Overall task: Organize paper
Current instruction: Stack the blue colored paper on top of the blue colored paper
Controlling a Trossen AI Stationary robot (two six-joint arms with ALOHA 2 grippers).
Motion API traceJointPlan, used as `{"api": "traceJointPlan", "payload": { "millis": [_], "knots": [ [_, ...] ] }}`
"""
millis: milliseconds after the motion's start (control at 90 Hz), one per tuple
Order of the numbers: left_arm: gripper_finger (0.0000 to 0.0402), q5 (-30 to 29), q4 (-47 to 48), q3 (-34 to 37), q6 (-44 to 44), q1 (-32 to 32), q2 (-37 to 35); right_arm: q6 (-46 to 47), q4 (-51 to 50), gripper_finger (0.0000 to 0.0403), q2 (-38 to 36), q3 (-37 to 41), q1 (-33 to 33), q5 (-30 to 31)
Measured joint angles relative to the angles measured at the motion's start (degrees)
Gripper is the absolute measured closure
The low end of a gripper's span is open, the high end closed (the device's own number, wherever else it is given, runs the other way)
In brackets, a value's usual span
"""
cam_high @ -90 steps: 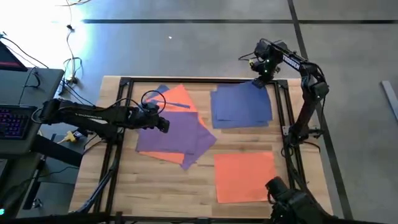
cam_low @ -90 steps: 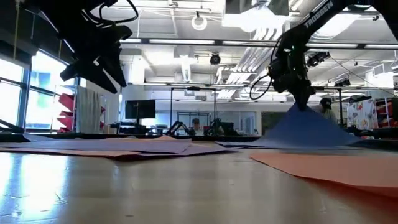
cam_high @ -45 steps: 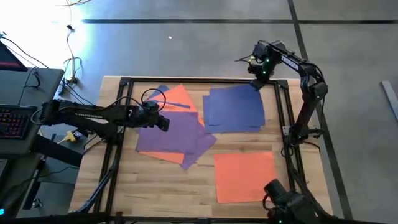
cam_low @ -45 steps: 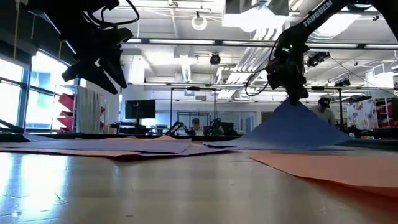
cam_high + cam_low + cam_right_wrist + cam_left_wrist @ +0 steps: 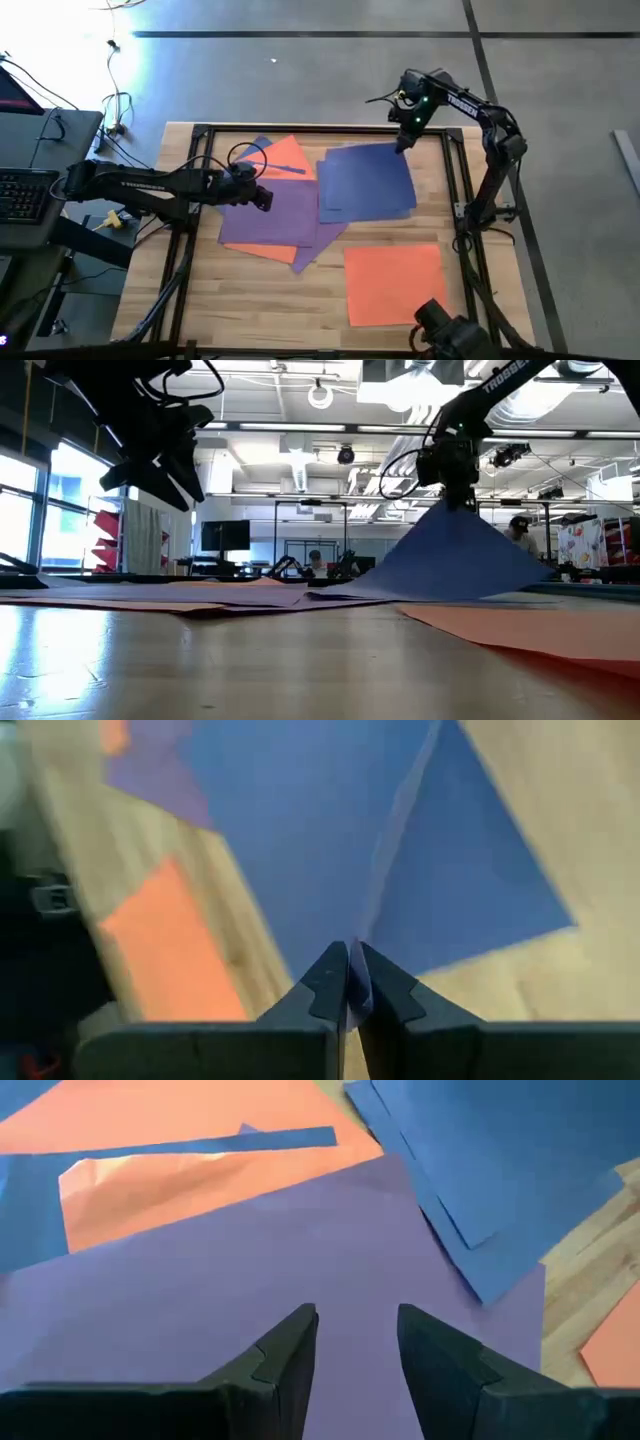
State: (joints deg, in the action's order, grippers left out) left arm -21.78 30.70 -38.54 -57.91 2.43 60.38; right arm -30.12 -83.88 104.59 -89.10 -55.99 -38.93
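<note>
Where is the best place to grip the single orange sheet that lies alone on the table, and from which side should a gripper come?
Probably a corner or edge of the lone orange sheet, approached from above. It lies flat on the wooden table with nothing over it, so only a margin can be pinched and lifted, as the right gripper does with the blue sheet. The left gripper hovers open above the purple sheet.

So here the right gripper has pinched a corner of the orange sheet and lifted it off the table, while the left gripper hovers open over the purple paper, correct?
Not quite: the right gripper is shut on a corner of the blue sheet, not the orange sheet, which lies flat nearer the front. The right wrist and high views show it. The left gripper does hover open over the purple paper.
</note>
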Motion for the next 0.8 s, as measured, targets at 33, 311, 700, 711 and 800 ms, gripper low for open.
{"api": "traceJointPlan", "payload": {
  "millis": [33,311,700,711,800],
  "knots": [
    [0.0283,0.4,-1.4,0.1,0.5,0.2,0.6,-0.4,-0.3,0.0403,-0.2,0.0,0.0,-4.2],
    [0.0307,6.4,-19.3,2.1,6.0,4.0,11.1,-0.3,-2.6,0.0403,-0.3,0.0,2.5,-11.5],
    [0.0333,12.1,-18.2,2.0,10.5,10.0,27.9,1.2,0.6,0.0403,0.5,0.0,3.5,6.7],
    [0.0333,12.2,-17.9,1.9,10.8,10.2,28.1,1.1,0.6,0.0403,0.5,0.0,3.5,6.8],
    [0.0337,12.2,-15.9,1.8,13.6,11.8,28.7,0.2,0.2,0.0403,0.5,0.0,2.8,7.1]
  ]
}}
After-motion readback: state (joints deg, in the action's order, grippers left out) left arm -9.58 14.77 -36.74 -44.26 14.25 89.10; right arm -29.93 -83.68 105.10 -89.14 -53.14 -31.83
